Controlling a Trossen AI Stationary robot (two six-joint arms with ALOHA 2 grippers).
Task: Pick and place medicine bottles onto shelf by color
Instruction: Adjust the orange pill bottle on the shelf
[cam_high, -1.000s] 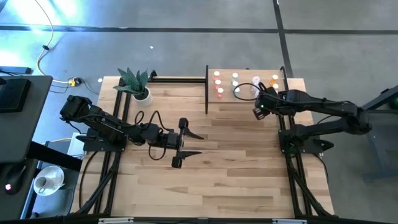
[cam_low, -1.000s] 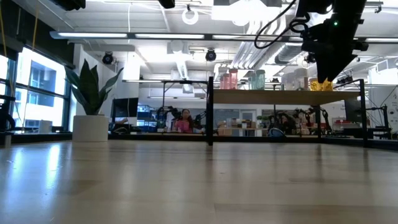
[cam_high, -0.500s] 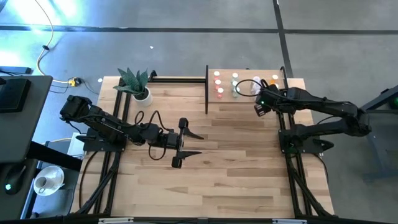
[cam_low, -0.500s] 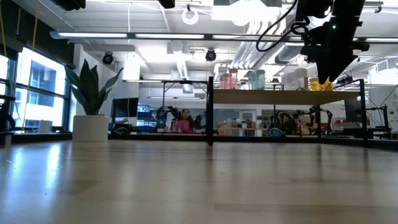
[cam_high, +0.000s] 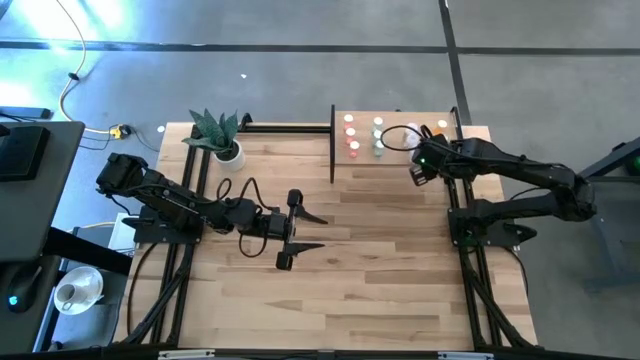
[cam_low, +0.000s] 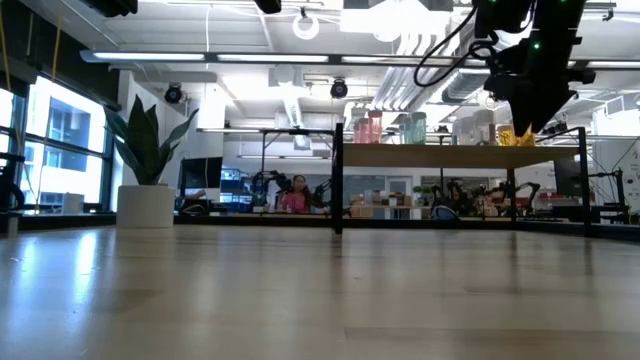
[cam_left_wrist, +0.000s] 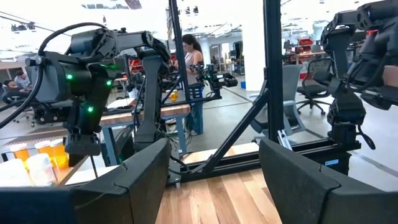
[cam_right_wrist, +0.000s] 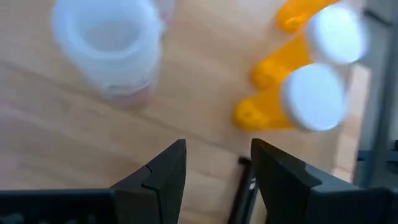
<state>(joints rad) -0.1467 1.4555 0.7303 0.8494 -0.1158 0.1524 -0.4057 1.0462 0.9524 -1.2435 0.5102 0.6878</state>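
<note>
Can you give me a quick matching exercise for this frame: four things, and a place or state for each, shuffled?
Things:
1. left gripper
2. right gripper
3. orange bottles
4. potted plant

Places or states:
A. on the shelf, at its right end
B. at the table's far left corner
C. open over the middle of the table, holding nothing
D. over the shelf, fingers apart, empty

Pairs: 1-C, 2-D, 3-A, 4-B
</note>
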